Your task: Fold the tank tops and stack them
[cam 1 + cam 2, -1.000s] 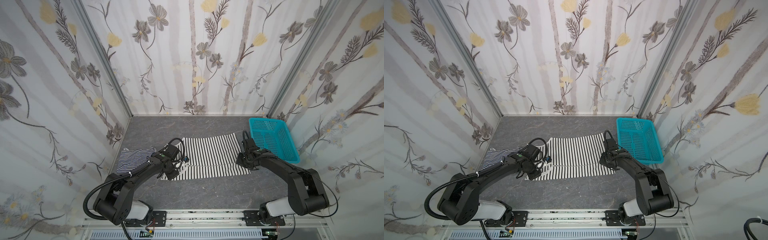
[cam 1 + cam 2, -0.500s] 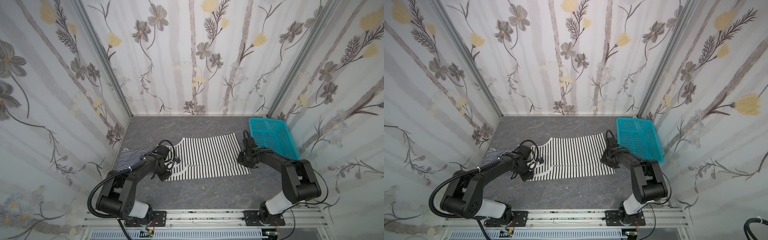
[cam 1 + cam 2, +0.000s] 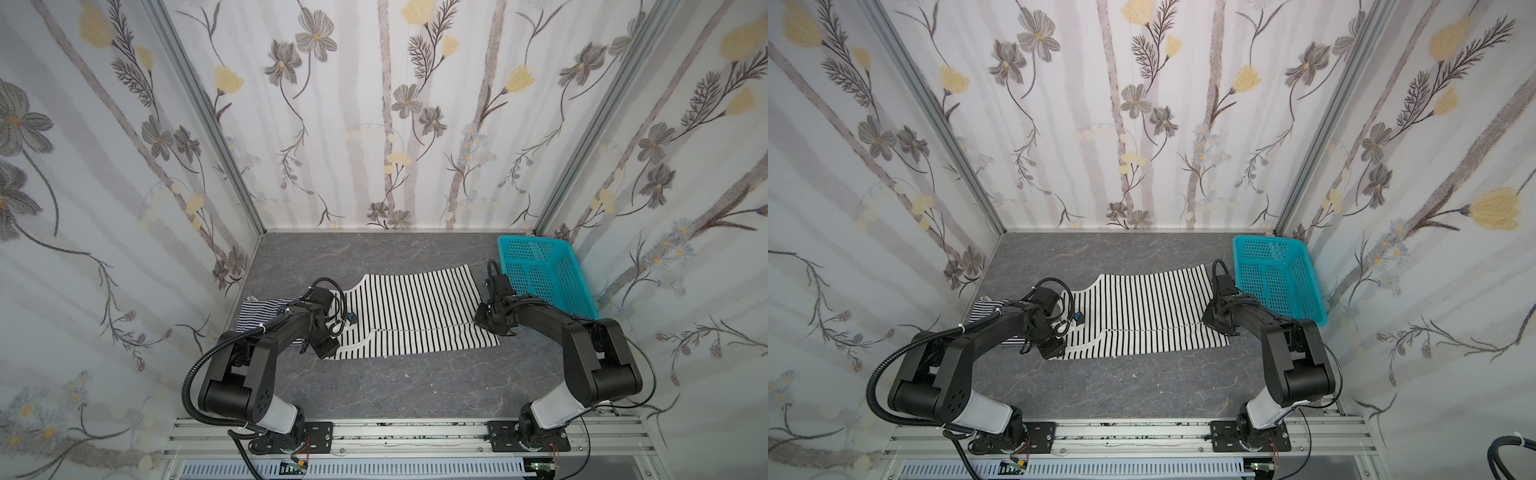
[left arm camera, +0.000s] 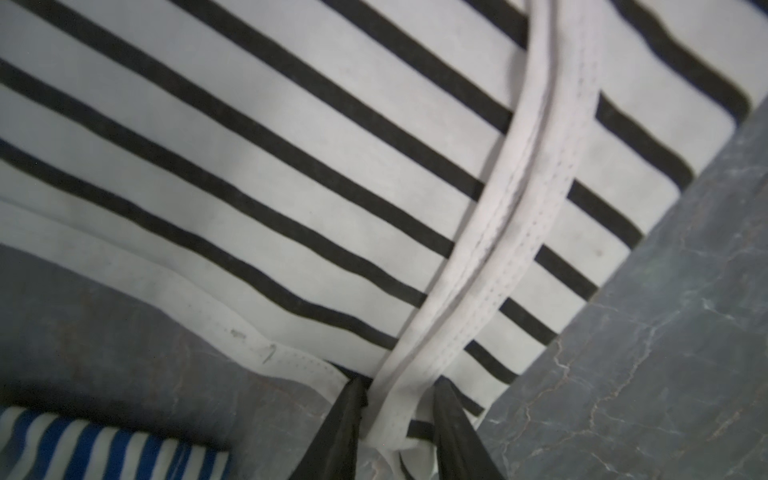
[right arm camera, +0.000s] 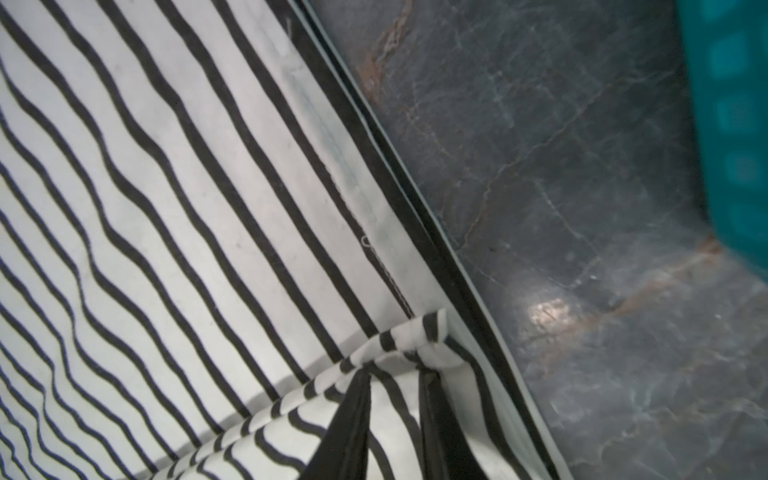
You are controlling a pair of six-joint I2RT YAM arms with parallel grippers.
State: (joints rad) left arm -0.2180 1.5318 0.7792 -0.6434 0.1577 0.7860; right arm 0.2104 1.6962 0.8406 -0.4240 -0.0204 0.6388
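The white top lies flat on the middle of the table. Its black stripes run front to back, and its near part is folded over, so a straight fold edge crosses it from side to side. It is soft knit with a stitched white trim along the arm and neck openings.

The left gripper sits low at the top's strap end. In the left wrist view its two dark, tapered fingers stand a little apart, with a doubled band of that trim bunched between them. The left gripper pinches the band at its looped end.

The right gripper is down at the opposite, hem end. In the right wrist view its fingers are partly spread, and a small folded corner of striped cloth sits at their tips. Whether the right gripper presses that corner I cannot tell. The hem beside it is straight, with a stitched seam and a dark edge.

The navy top has fine, dense stripes. It lies just left of the white one, partly under the left arm and near the left wall, and looks blue and white up close.

A turquoise perforated plastic basket stands at the table's back right, just beyond the right gripper. The table is dark grey with pale marble veins.
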